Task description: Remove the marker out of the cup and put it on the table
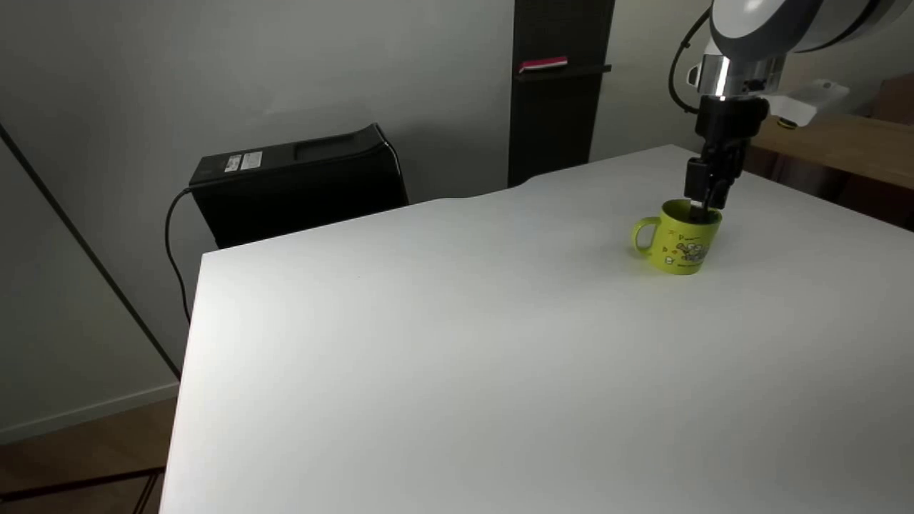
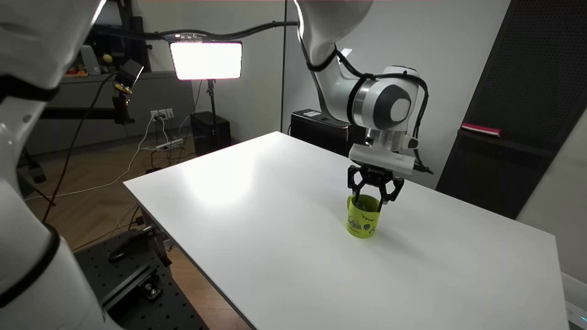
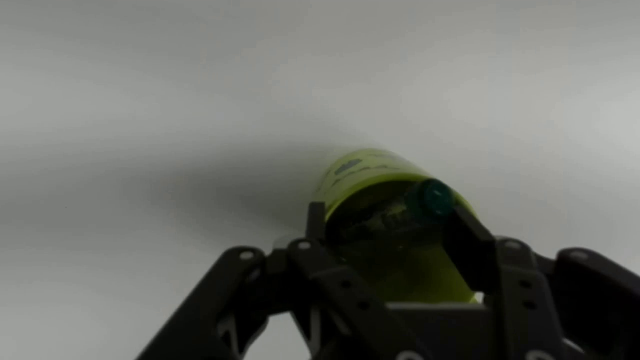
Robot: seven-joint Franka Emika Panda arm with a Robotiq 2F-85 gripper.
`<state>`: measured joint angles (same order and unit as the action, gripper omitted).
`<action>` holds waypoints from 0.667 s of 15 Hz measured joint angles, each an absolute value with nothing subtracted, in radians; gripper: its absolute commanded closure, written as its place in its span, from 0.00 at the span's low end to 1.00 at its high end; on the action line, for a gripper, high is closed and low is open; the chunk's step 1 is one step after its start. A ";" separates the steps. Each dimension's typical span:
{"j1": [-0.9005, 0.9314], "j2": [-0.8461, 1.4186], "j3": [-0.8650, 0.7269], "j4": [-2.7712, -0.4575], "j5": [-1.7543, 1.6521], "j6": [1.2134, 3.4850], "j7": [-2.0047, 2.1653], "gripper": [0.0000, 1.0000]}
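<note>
Marker (image 3: 412, 206) is leaning inside the cup (image 1: 675, 246), green end near its rim, presumably being propped by the side; at the cup's mouth the gripper (image 2: 368, 204) is hanging with jaws apart, clasping nothing, probably to straddle the marker.

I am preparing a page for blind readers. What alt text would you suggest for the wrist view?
A dark marker with a teal end leans inside a yellow-green mug, seen from above on a white table. The open black gripper occupies the lower part of the picture, its fingers apart at the mug's mouth.
</note>
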<state>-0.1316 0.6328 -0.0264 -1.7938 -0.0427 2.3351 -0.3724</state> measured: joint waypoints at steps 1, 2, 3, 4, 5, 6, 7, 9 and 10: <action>-0.132 0.633 -0.029 -1.791 -0.044 2.334 -0.372 0.74; -0.132 0.633 -0.033 -1.788 -0.045 2.332 -0.371 0.81; -0.132 0.633 -0.036 -1.785 -0.048 2.328 -0.369 0.87; -0.132 0.633 -0.037 -1.782 -0.053 2.323 -0.366 0.95; -0.132 0.634 -0.039 -1.779 -0.059 2.317 -0.359 0.99; -0.132 0.635 -0.040 -1.775 -0.062 2.308 -0.352 0.95; -0.131 0.637 -0.040 -1.770 -0.062 2.297 -0.345 0.94; -0.130 0.641 -0.040 -1.759 -0.062 2.273 -0.326 0.94; -0.129 0.644 -0.041 -1.750 -0.062 2.258 -0.315 0.94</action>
